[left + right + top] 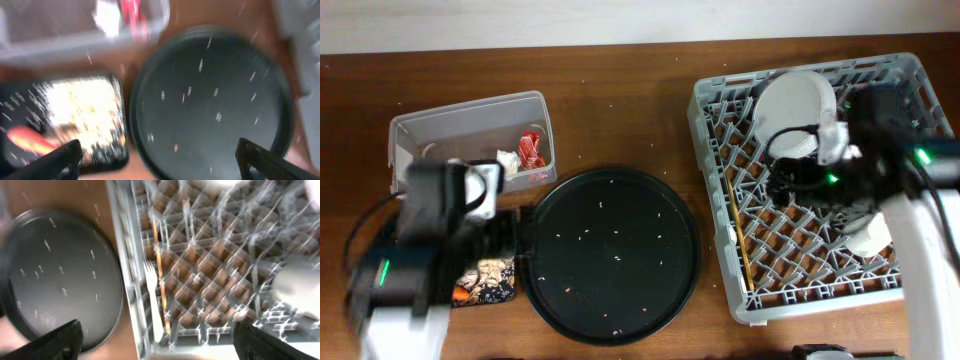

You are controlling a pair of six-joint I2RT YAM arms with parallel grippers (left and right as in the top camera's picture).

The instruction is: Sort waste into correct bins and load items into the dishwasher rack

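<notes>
Up top, the grey peg-grid rack (716, 200) sits right on the bench (620, 90), round plate (790, 105) inside; crumpled red wrapper (530, 150) lies in the clear tub (470, 110). Left wrist, blurry: left hand (160, 160) spread wide, empty, over the flat black tray (120, 100) with pale scraps (75, 107) and an orange carrot piece (27, 140). Right wrist: right hand (157, 339) released too, above white fork (152, 300) and thin chopstick (160, 275) along the rack's wall.

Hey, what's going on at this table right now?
Two robot arms are sorting a meal's leftovers. Both grippers are open and empty: the left gripper hangs over the flat black tray, the right gripper over the rack. The rack holds a plate, fork and chopstick; the tub holds a red wrapper and a tissue. Rice bits dot the round tray.
</notes>
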